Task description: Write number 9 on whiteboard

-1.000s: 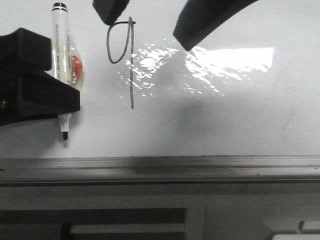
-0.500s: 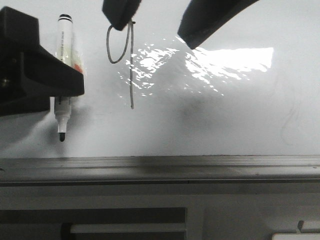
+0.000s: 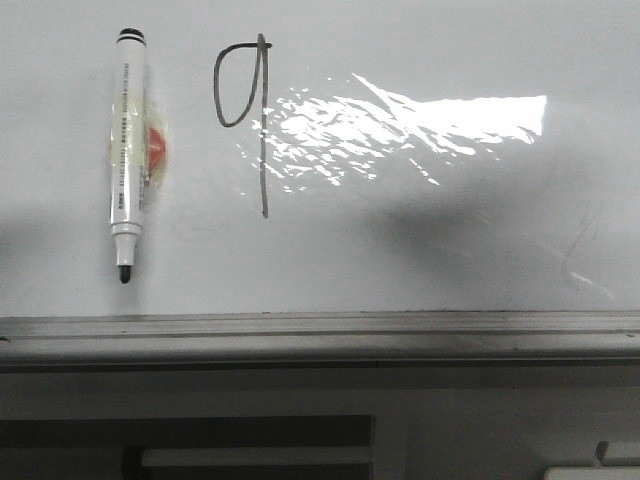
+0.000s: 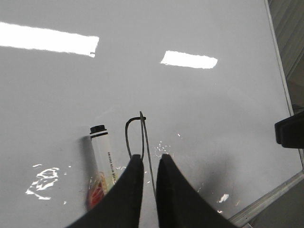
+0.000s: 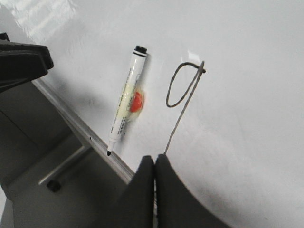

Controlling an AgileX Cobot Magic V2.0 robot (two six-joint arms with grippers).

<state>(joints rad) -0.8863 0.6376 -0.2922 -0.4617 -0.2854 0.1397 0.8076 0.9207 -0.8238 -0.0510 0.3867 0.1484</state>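
The number 9 [image 3: 262,100] stands in thin black line on the whiteboard [image 3: 420,240], a narrow loop joined to a long stem. A white marker [image 3: 127,155] with a black tip lies loose on the board to its left, tip toward the frame. Neither gripper shows in the front view. In the left wrist view my left gripper [image 4: 150,159] hovers above the 9 [image 4: 145,135] beside the marker [image 4: 104,159], its fingers a narrow gap apart with nothing between. My right gripper [image 5: 154,158] is shut and empty, near the foot of the 9 [image 5: 185,108] and right of the marker [image 5: 126,102].
A grey metal frame edge [image 3: 320,325] runs along the board's near side, with dark shelving below. Glare patches [image 3: 440,120] and faint grey smudges [image 3: 580,260] mark the board. Part of the other arm shows as a black block [image 4: 289,133] and another [image 5: 21,61].
Both grippers have pulled out of the front view. The left one, which was around the marker, has let it go; the marker now lies alone on the board.
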